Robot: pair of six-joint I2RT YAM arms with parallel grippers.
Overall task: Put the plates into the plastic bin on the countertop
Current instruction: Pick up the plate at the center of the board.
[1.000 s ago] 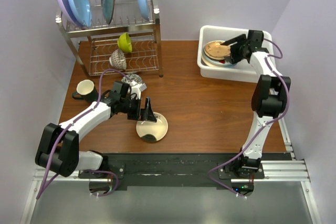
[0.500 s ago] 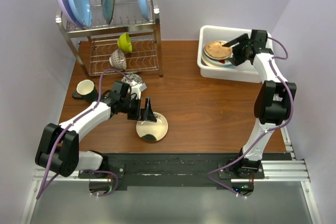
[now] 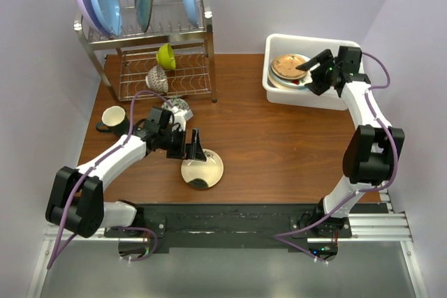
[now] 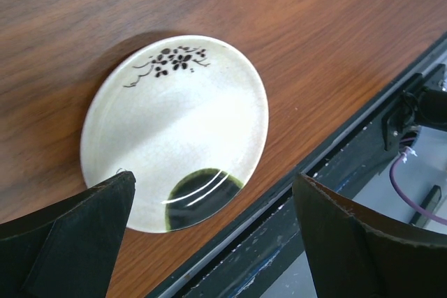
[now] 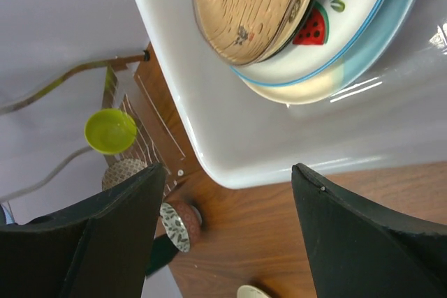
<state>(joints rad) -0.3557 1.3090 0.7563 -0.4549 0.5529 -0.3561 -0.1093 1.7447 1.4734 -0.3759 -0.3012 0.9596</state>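
A cream plate (image 3: 202,169) with a black patch and a small flower print lies flat on the wood countertop (image 3: 279,144) near its front edge. My left gripper (image 3: 194,146) is open just above its far rim, and the left wrist view shows the plate (image 4: 174,130) between the spread fingers of this gripper (image 4: 213,181). The white plastic bin (image 3: 279,93) at the back right holds a stack topped by a tan wood-grain plate (image 3: 288,66). My right gripper (image 3: 316,72) is open and empty over the bin's right part. The right wrist view shows the tan plate (image 5: 251,5) on a watermelon-print plate (image 5: 335,29).
A two-tier steel rack (image 3: 167,33) at the back left holds large blue and lilac plates, a lime-green bowl (image 3: 166,56) and a patterned bowl (image 3: 157,80). A cream mug (image 3: 113,118) and a patterned bowl (image 3: 178,107) stand on the table behind my left arm.
My right gripper has risen a little beside the tan plate, which stays on the stack. The left arm and the cream plate have not moved.
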